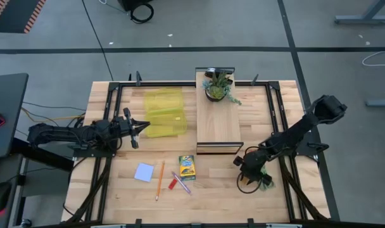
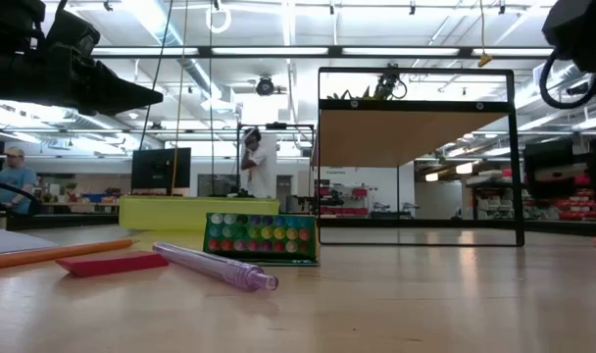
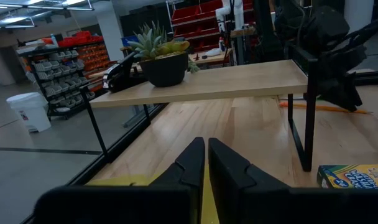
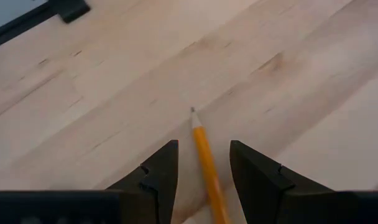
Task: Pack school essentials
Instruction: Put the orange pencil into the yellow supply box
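My right gripper (image 1: 242,170) is open, low over the table near the right front. In the right wrist view its fingers (image 4: 204,146) stand on either side of an orange pencil (image 4: 204,155) that lies flat on the wood, and they do not touch it. Something green (image 1: 266,183) lies beside that gripper. My left gripper (image 1: 145,125) is shut and empty, raised by the near left edge of a yellow pouch (image 1: 164,113). A pale blue notepad (image 1: 144,172), a second orange pencil (image 1: 159,179), a crayon box (image 1: 187,166) and a red eraser (image 1: 173,183) lie at the front centre.
A light wooden board on black legs (image 1: 218,123) stands at the centre back with a potted plant (image 1: 218,85) on its far end. A purple pen (image 1: 182,183) lies by the red eraser. Black rails (image 1: 116,114) run along the table's sides. People show in the room behind (image 2: 254,162).
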{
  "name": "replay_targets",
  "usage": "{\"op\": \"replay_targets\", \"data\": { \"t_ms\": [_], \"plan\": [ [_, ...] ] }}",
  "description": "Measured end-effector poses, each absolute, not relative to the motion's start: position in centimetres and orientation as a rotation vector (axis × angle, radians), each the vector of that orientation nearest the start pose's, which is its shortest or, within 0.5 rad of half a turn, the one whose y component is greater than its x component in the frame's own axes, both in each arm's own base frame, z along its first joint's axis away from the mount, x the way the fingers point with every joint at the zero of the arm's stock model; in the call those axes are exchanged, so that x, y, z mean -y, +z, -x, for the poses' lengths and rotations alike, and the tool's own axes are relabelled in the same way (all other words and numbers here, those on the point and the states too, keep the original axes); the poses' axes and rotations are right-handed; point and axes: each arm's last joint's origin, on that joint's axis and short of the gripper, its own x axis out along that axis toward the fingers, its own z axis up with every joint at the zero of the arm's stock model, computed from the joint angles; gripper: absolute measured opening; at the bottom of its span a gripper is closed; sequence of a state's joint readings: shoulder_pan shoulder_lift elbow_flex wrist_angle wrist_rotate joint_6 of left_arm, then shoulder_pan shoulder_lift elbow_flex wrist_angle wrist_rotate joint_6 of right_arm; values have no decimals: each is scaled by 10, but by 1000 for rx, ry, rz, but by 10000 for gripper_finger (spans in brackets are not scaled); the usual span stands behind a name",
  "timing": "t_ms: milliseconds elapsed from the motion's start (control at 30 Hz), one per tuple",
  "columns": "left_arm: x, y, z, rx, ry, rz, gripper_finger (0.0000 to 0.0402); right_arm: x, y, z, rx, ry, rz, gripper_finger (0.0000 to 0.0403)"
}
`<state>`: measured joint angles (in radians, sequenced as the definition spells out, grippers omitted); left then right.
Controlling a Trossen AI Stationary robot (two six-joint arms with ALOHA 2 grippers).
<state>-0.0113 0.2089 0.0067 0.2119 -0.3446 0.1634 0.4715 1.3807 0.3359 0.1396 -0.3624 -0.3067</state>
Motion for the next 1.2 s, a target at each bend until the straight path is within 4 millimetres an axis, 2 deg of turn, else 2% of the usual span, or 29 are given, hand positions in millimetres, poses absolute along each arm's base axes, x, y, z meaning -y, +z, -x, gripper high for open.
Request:
{"op": "replay_targets", "data": {
  "t_ms": [333,567,900,1200],
  "plan": [
    [-9,169,-109,-18,333,-160,38,-101,97,-179,-812,965,353,120],
    [-9,169,-109,-18,333,-160,28,-101,97,-179,-809,965,368,92],
    [-9,169,-109,-18,333,-160,39,-101,96,-179,-808,977,379,43],
    [-9,169,-109,-18,333,-160,28,-100,96,-178,-811,978,378,36]
  ]
}}
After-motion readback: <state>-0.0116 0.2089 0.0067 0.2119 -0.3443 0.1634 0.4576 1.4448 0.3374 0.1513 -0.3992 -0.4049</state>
